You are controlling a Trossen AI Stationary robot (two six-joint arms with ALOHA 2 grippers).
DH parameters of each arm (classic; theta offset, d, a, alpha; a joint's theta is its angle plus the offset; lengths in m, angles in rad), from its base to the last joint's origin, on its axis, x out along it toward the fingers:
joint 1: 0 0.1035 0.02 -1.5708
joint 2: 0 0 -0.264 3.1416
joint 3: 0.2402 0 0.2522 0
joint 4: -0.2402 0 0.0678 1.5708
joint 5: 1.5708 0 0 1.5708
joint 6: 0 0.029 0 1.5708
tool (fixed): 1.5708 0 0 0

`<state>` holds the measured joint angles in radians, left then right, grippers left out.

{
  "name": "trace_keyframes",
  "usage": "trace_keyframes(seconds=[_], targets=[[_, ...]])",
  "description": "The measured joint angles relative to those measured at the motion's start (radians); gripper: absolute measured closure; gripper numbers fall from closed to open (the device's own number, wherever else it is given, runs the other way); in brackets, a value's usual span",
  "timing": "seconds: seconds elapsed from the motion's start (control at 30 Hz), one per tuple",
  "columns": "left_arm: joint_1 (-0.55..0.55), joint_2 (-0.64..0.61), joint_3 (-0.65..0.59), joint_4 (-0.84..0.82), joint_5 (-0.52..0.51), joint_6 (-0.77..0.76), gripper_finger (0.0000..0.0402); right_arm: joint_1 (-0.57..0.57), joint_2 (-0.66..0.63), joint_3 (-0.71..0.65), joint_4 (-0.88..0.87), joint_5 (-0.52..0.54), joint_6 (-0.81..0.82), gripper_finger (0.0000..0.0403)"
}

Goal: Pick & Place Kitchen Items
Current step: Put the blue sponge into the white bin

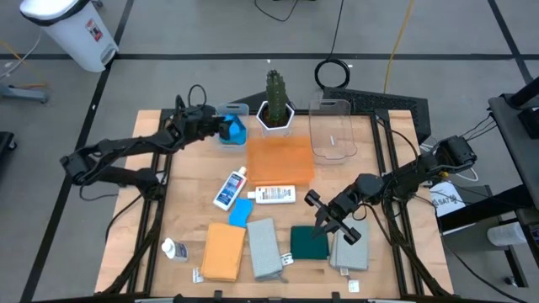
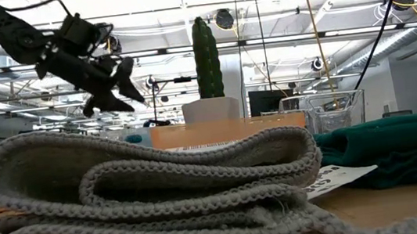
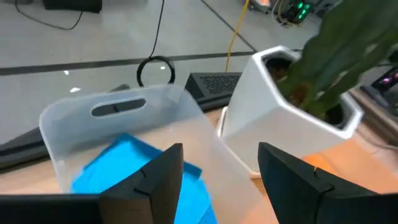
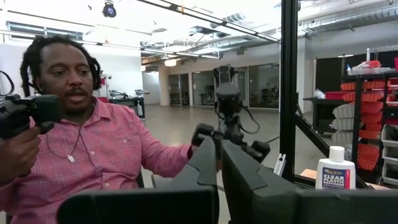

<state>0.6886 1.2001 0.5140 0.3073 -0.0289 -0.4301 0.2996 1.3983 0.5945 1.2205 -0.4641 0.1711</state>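
So the left gripper (image 1: 221, 126) is up at the far side of the table with its fingers (image 3: 163, 171) spread apart and nothing between them, right at the clear bin (image 3: 84, 127) that has blue sponges (image 3: 127, 165) sitting in it, just beside the cactus (image 1: 275, 88) in its white pot (image 3: 283, 109). The right gripper (image 1: 324, 220) is down near the front, fingers pressed together with nothing in them, hovering over the dark green cloth (image 1: 308, 242). Next to that one there's a grey cloth (image 1: 349, 251), then another grey cloth (image 1: 264, 247) and an orange cloth (image 1: 223, 251) further along the front edge. Two white bottles (image 1: 229, 188) lie mid-table by the orange tray (image 1: 280, 161), with one loose blue sponge (image 1: 240, 211) just beside them. A second clear bin (image 1: 331, 128) sits on the cactus's other side. A person (image 4: 93, 149) in a pink shirt shows in the right wrist view.
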Motion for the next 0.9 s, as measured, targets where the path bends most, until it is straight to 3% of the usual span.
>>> trace_keyframes(seconds=[0.2,0.4,0.63,0.9], targets=[[-0.049,-0.146,0.0,-0.047,0.042,-0.002,0.0188,0.0,0.0,0.0,0.0,0.0,0.0,0.0403],[-0.135,-0.233,0.0,-0.05,0.228,-0.002,0.0188,0.0,0.0,0.0,0.0,0.0,0.0,0.0403],[-0.311,-0.227,0.0,-0.051,0.418,0.014,0.0188,0.0,0.0,0.0,0.0,0.0,0.0,0.0403],[-0.559,-0.162,0.001,-0.052,0.45,0.172,0.0188,0.0,0.0,0.0,-0.001,0.011,0.0,0.0403]])
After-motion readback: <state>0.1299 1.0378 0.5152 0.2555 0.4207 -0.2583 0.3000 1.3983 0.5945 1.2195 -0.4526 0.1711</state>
